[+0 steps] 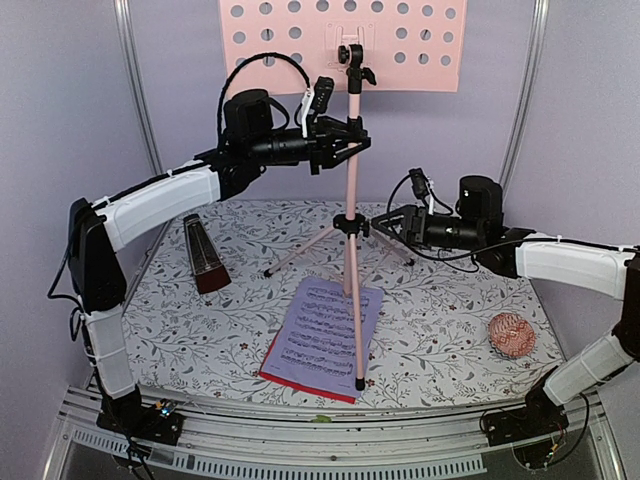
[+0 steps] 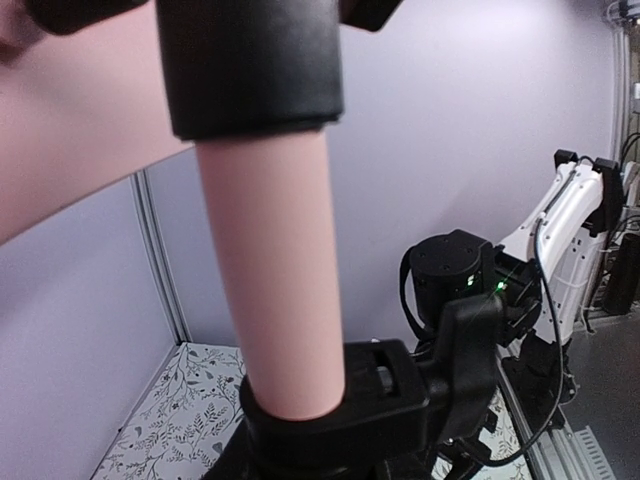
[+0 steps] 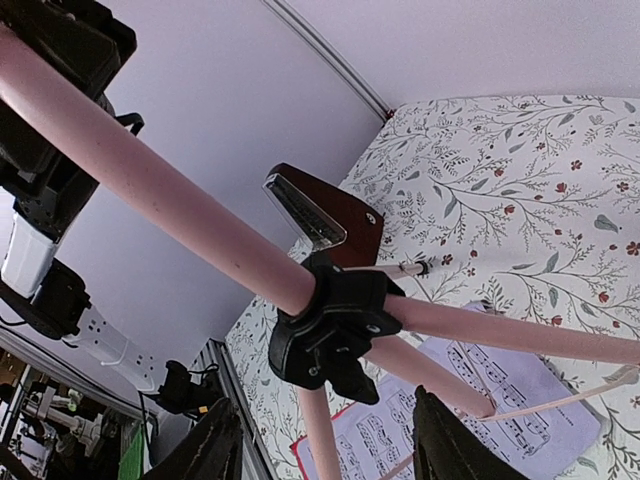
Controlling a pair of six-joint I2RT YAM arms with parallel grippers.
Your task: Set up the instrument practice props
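Music stand [image 1: 352, 250] mid-table, front foot close to near table [image 1: 450, 330] edge.

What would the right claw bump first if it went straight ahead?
Probably the black leg hub on the pink music stand, sitting just ahead of the open right claw.

The table [image 1: 450, 300] wears a floral cloth; the metronome [image 1: 205, 256] stands far left; the stand [image 1: 351, 215] rests its three feet at centre; a lilac sheet [image 1: 325, 335] lies on a red sheet [image 1: 305, 388], near centre; a ball [image 1: 511, 335] sits near right.
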